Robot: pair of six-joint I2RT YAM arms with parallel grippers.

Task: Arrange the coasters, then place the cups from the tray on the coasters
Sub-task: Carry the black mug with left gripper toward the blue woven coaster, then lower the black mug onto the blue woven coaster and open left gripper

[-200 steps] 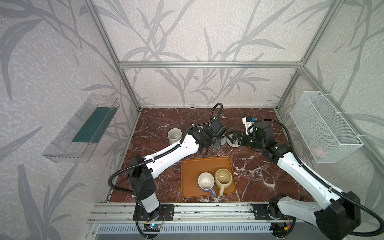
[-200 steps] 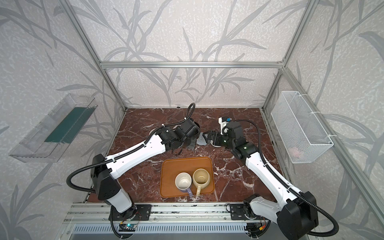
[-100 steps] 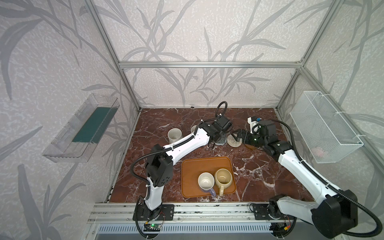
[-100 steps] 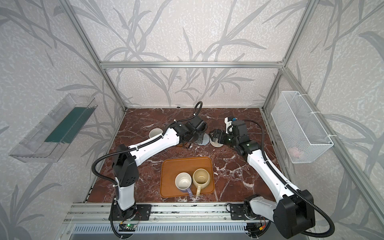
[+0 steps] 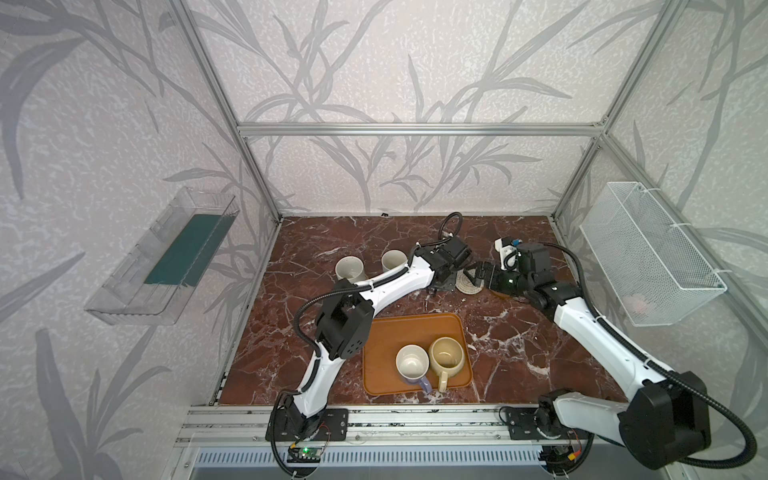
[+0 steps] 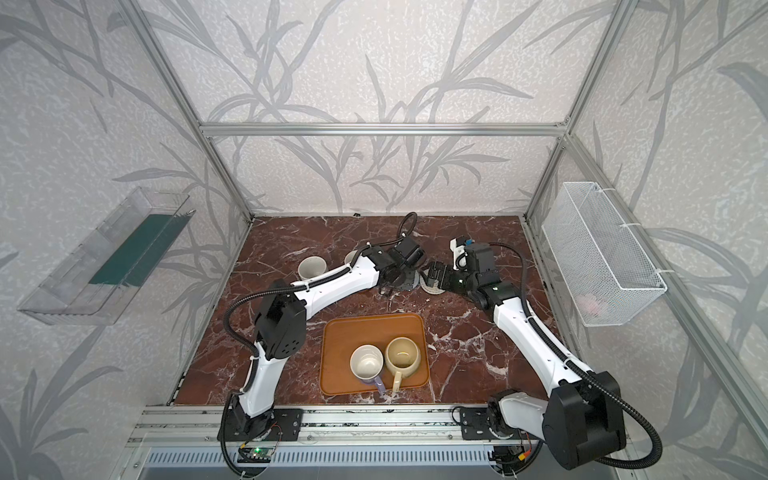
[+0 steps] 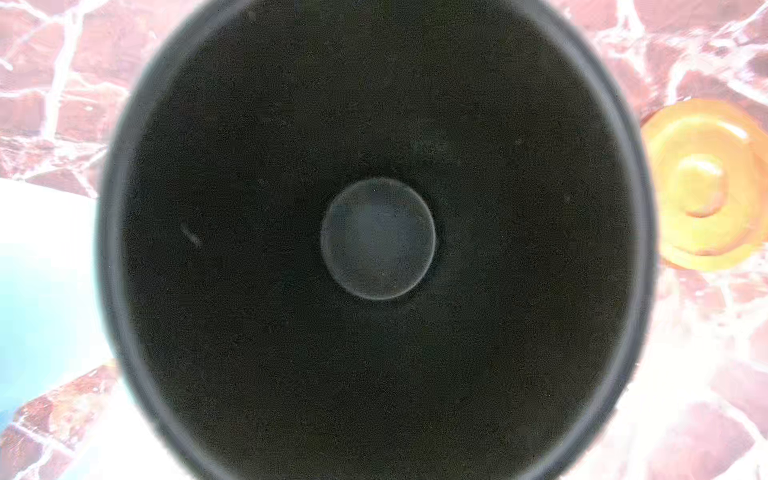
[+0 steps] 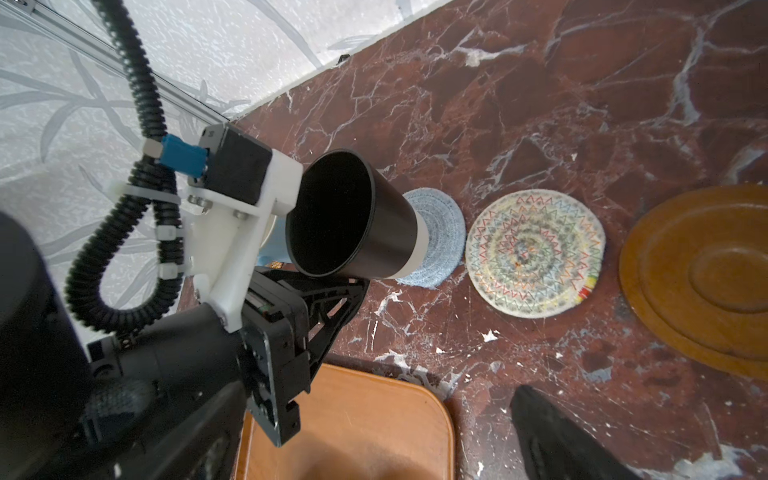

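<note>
Gripping the black mug point(image 8: 353, 220), my left hand point(image 8: 340, 291) is clamped tight and holds it tilted, its base at the grey-blue woven coaster point(image 8: 440, 237). Past that lie the cream patterned coaster point(image 8: 536, 253) and the brown saucer coaster point(image 8: 706, 274). My right hand point(image 5: 478, 276) hovers wide open and empty near the cream one.

Tray point(image 5: 386, 332): orange-brown, flat, at table front. On it lavender mug point(image 5: 412, 362) and cream-yellow mug point(image 5: 446, 353), upright, touching, handles frontward. White mug point(image 5: 350, 268) and light blue mug point(image 5: 394, 259) upright, back-left. Black mug point(image 8: 353, 224), base at grey-blue woven coaster point(image 8: 440, 237); alongside in a row, cream-beige woven coaster point(image 8: 536, 253), brown saucer coaster point(image 8: 706, 274)
</note>
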